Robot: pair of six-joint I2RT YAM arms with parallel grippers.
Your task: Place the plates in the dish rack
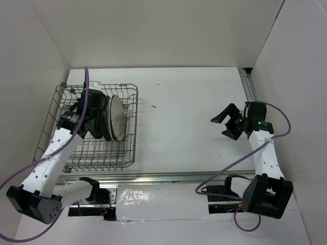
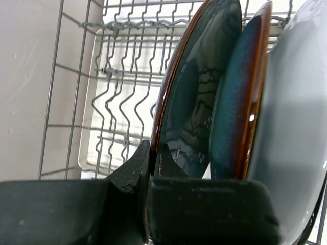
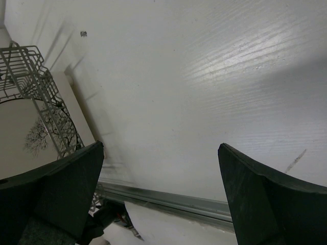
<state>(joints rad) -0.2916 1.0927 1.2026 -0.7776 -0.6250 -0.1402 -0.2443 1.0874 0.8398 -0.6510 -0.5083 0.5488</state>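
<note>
The left claw [image 2: 153, 150] is pinching the rim of a dark teal plate [image 2: 199, 102], seating it in the dish rack [image 1: 122, 86]. The right claw [image 1: 227, 124] is hanging wide and empty. Releasing seems next.

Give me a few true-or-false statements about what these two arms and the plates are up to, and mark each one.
1. The plates in the dish rack stand on edge. True.
2. The right gripper holds a plate. False: its jaws are wide open and empty, above the bare table.
3. The left gripper is shut on the rim of a dark teal plate inside the rack. True.
4. The dish rack sits on the right arm's side of the table. False: it sits on the left arm's side, and the left arm reaches into it.
</note>
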